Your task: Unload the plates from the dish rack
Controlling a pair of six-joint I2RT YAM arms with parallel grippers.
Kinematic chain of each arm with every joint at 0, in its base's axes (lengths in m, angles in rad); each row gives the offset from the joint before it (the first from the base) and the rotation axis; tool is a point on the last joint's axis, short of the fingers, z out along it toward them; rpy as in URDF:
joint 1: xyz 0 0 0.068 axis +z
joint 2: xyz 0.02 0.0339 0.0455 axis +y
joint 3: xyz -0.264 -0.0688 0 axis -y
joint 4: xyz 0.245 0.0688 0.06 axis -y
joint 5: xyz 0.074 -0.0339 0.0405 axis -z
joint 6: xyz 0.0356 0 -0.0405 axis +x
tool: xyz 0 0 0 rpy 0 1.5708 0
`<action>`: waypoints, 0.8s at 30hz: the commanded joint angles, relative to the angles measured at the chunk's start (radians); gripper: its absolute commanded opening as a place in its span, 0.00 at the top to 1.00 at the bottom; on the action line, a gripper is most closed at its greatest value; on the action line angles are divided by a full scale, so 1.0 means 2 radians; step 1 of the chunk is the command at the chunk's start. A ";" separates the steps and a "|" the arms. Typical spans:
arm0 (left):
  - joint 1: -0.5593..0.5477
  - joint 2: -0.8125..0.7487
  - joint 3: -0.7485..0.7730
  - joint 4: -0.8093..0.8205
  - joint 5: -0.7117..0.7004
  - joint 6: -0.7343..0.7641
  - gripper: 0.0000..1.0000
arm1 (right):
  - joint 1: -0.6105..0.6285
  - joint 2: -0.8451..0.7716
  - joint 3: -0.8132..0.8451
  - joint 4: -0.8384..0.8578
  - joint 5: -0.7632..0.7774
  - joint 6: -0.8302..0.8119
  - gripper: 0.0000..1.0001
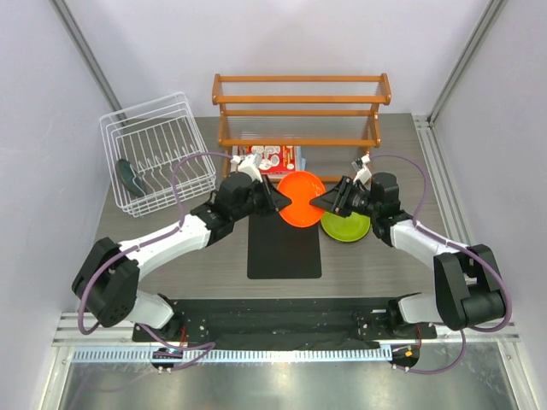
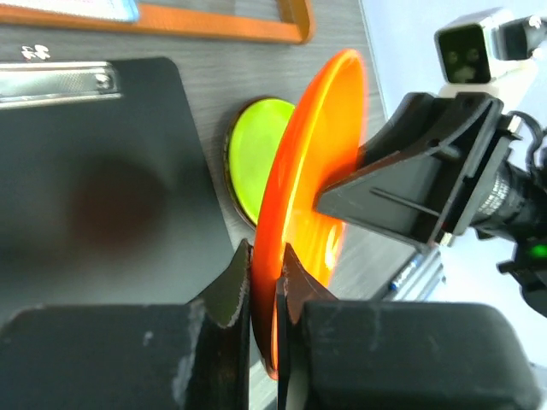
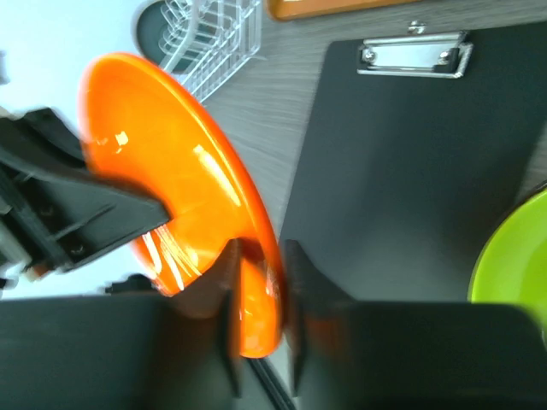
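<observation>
**Item 1. Orange round plate [image 1: 301, 198].** We record it held up over the far end of the black rectangular clipboard [image 1: 285, 248], at the middle of the counter [image 1: 359, 269]. It is being taken by its rim from two opposite sides.
- Left jaws: pinched tight on the plate's left rim, one finger on each face, holding it.
- Right jaws: set astride the right rim, with a finger [image 3: 293, 282] close against either face. The wrist view is blurred, so we cannot tell whether they press the plate or merely bracket it.

**Item 2. Lime green round plate [image 1: 346, 226].** It lies flat on the counter just right of the clipboard.

**Item 3. Red printed box.** It sits at the foot of the orange-brown wooden slatted shelf [image 1: 299, 111], which stands along the counter's far edge. It is just beyond the orange plate, and we cannot tell whether the two touch.

**Item 4. Teal blue plate [image 1: 130, 177].** We list it as the one plate in the white wire dish rack [image 1: 192, 128]. It stands on edge among the tines at the rack's left side. The rack sits in the counter's far left corner.
</observation>
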 commanded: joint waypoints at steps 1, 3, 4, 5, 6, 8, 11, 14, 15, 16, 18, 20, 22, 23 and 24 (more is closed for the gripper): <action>-0.002 0.010 0.005 0.048 0.018 -0.008 1.00 | 0.004 -0.002 -0.005 0.057 -0.019 0.013 0.95; -0.002 0.012 0.005 0.044 0.011 -0.006 0.98 | 0.004 -0.015 -0.006 0.029 0.009 0.003 0.99; -0.003 0.012 0.006 0.033 0.002 -0.002 0.73 | 0.004 -0.021 -0.003 0.008 0.023 -0.020 0.99; -0.002 0.010 0.008 0.024 -0.004 0.002 0.57 | 0.003 -0.041 0.004 -0.042 0.043 -0.032 0.99; -0.002 0.006 0.012 0.013 -0.012 0.007 0.47 | 0.002 -0.051 0.008 -0.071 0.093 -0.046 0.99; -0.002 0.000 0.016 -0.024 -0.043 0.028 0.26 | -0.007 -0.072 0.014 -0.123 0.128 -0.071 0.99; -0.002 -0.025 0.025 -0.093 -0.132 0.059 0.13 | -0.038 -0.103 0.017 -0.179 0.173 -0.083 0.99; -0.002 -0.060 0.029 -0.149 -0.225 0.090 0.04 | -0.073 -0.115 0.018 -0.231 0.196 -0.096 0.99; -0.001 -0.069 0.030 -0.159 -0.246 0.098 0.01 | -0.080 -0.114 0.019 -0.243 0.204 -0.101 0.99; -0.001 -0.090 0.029 -0.170 -0.270 0.108 0.00 | -0.088 -0.111 0.020 -0.253 0.209 -0.106 0.99; -0.001 -0.109 0.029 -0.191 -0.326 0.132 0.01 | -0.103 -0.101 0.024 -0.277 0.209 -0.116 0.99; -0.001 -0.136 0.025 -0.198 -0.355 0.149 0.01 | -0.107 -0.090 0.022 -0.284 0.209 -0.119 0.99; -0.001 -0.152 0.021 -0.202 -0.395 0.162 0.00 | -0.110 -0.084 0.018 -0.284 0.214 -0.120 0.99; 0.001 -0.164 0.019 -0.205 -0.407 0.166 0.01 | -0.112 -0.083 0.017 -0.284 0.216 -0.121 0.99; 0.007 -0.168 0.020 -0.211 -0.422 0.172 0.01 | -0.113 -0.080 0.017 -0.283 0.218 -0.124 0.99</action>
